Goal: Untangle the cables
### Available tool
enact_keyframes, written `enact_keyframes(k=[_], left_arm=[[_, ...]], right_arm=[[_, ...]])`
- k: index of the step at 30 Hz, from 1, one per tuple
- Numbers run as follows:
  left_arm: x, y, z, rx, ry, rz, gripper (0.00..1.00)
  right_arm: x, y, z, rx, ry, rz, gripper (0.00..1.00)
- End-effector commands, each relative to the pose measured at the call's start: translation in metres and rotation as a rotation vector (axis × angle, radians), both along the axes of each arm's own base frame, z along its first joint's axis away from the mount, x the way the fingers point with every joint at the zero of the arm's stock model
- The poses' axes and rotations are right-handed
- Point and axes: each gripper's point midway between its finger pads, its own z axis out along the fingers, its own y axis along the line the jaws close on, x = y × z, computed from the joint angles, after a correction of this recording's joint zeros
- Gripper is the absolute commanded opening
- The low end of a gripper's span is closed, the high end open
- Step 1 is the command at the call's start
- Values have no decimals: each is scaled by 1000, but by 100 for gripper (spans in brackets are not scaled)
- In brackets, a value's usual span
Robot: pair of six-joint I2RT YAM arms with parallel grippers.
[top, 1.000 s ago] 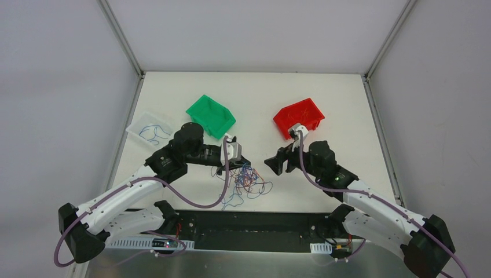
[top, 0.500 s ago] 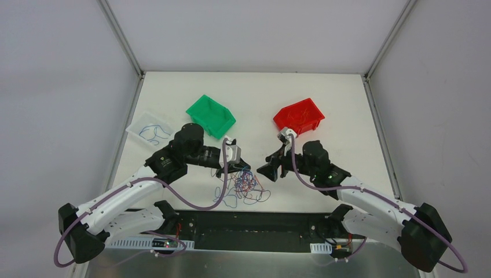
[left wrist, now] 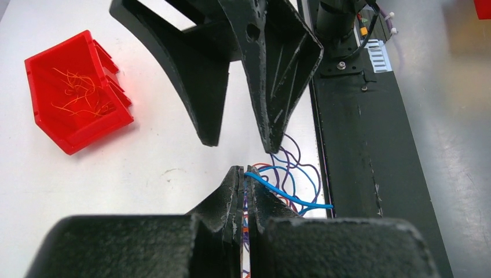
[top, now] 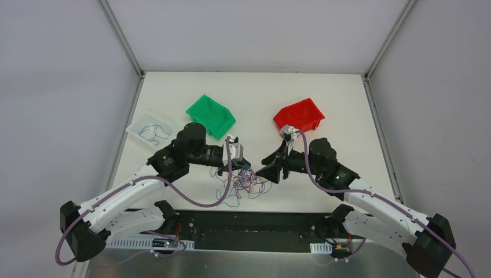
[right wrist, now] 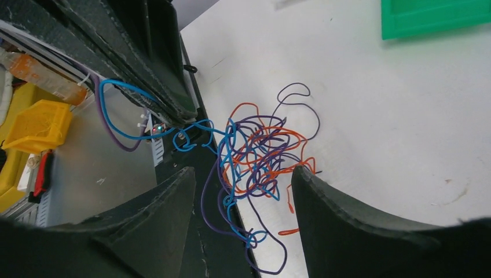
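- While the left gripper (left wrist: pixel 244 179) is clamping its jaws shut on a blue strand of the cables (top: pixel 246 180), the right gripper (top: pixel 271 171) is facing it from the right with its jaws standing apart and gripping nothing.
- From the right wrist, the tangle is showing in the gap between that gripper's fingers (right wrist: pixel 347 220). Whether either finger is touching a strand cannot be told.
- The blue strand is running out from the left jaws in a loop towards the near edge, and the rest of it is hanging down into the tangle.
- Red, blue and purple strands are hanging knotted together above the table (top: pixel 255 92), near the middle of its near edge, just below and between the two grippers.
- Loose loops are trailing from the tangle towards the near edge.
- Both arms are reaching in from the near corners, bending towards the centre so that the grippers are almost meeting tip to tip.
- Farther back, the red bin (top: pixel 298 117) is sitting to the right of centre, holding thin orange strands (left wrist: pixel 81 92).
- Level with it, the green bin (top: pixel 211 114) is sitting to the left of centre.
- At the left edge, the clear tray (top: pixel 139 120) is holding a blue wire (top: pixel 152 134), well apart from the tangle.
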Motion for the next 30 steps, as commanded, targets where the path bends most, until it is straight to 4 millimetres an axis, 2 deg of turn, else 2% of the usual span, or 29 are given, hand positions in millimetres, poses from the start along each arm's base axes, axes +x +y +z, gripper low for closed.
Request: enact_keyframes(k=[1,7,8,12,14,16,18,21,23,26,30], left_arm=[[1,-4,11,-27,-50,-16,0],[1,-3,15,-35,-56,-10,0],[2,-3,15,-34,-55,-4,0],[13,0,15,-26,-56,68,0],[26,6,16,-16,-77,156,0],[45,18,17,-3,-100,292,0],[68,38,21,4,-133,475,0],[95,79,32,-12,-189,744,0],[109,113,40,-24,-227,928,0],[117,157,47,-20,-266,1137,0],[116,186,50,2,-286,1244,0]], right_arm=[[-9,13,11,20,26,54,64],[-4,29,-8,-21,29,53,61],[-4,32,-11,-23,30,55,57],[4,37,-23,-55,47,19,19],[15,28,-29,-70,30,-67,9],[33,10,-37,-102,19,-211,0],[53,-16,-53,-167,34,-377,0],[76,-64,-77,-250,87,-633,0],[86,-98,-91,-274,131,-802,0],[95,-142,-100,-244,178,-1027,0],[97,-179,-100,-197,201,-1205,0]])
